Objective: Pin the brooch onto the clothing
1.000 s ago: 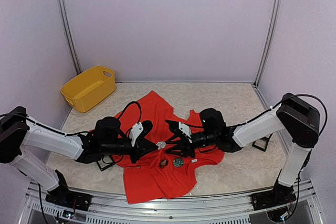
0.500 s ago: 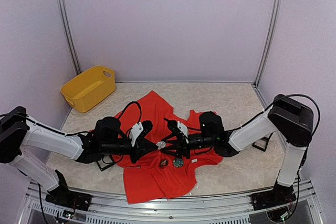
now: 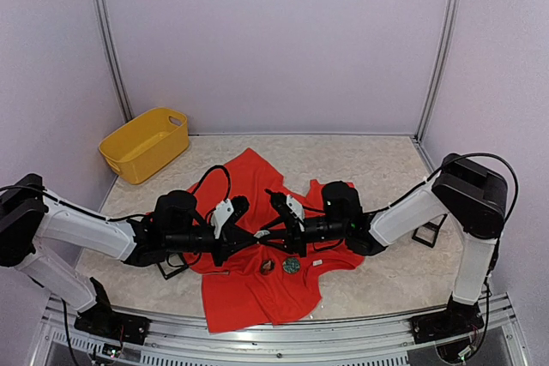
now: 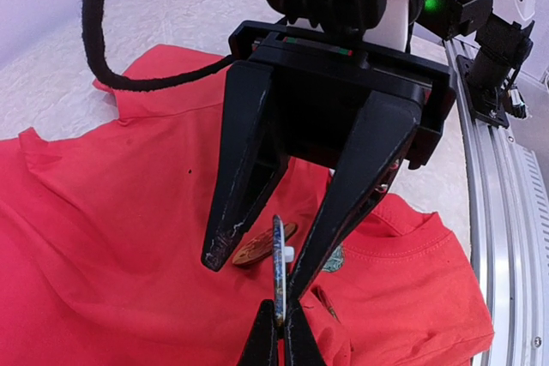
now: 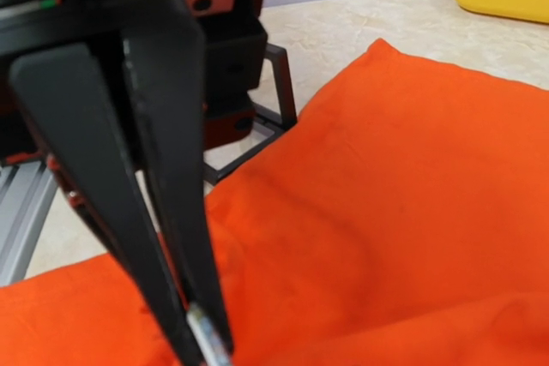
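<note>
Left claw (image 4: 280, 321) clamped shut on brooch (image 4: 278, 255), edge-up above red shirt (image 3: 244, 297) lying on surface (image 3: 386, 169). Right claw (image 4: 256, 273) part-open, straddling brooch. Best now: centre first, close gently, hold left grip firm, no twisting.

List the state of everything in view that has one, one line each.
left gripper: shut on held brooch
right gripper: open, fingers straddling held brooch
held brooch: edge-up, above the cloth, not pinned
T-shirt: rumpled, lying flat
brown brooch: lying on T-shirt
green brooch: lying on T-shirt
yellow basket: upright, far left
</note>
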Robot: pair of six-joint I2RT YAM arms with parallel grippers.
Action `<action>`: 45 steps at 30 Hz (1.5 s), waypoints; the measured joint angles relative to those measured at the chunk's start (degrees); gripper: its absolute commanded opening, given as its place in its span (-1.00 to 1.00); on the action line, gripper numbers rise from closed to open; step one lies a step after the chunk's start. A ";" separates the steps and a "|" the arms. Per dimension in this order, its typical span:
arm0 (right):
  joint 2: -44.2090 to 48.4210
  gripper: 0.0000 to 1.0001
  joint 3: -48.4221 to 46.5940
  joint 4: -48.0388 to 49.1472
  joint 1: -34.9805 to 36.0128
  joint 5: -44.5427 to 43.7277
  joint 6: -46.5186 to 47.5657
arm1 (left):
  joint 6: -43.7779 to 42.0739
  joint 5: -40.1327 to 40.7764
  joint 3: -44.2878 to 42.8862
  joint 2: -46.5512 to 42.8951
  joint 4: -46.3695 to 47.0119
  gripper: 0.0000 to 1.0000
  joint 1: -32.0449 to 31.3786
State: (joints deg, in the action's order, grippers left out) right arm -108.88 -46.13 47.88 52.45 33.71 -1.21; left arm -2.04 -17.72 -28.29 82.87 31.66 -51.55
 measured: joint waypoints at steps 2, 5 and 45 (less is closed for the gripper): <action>-0.04 -0.39 -0.11 -0.11 0.00 -0.02 -0.85 | -0.15 0.04 0.00 0.00 0.00 -1.00 0.00; -0.35 -0.39 -0.57 -0.66 -0.35 -0.04 -3.26 | -0.46 0.52 0.00 0.00 -0.26 -1.00 -0.09; 0.20 -0.13 2.71 4.98 -2.45 1.97 -14.47 | -1.25 4.57 0.00 -0.68 -0.94 -1.00 -1.33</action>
State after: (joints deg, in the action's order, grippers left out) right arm -108.68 -43.42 52.86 50.00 35.68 -15.68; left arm -3.29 -13.15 -28.29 82.19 30.72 -52.88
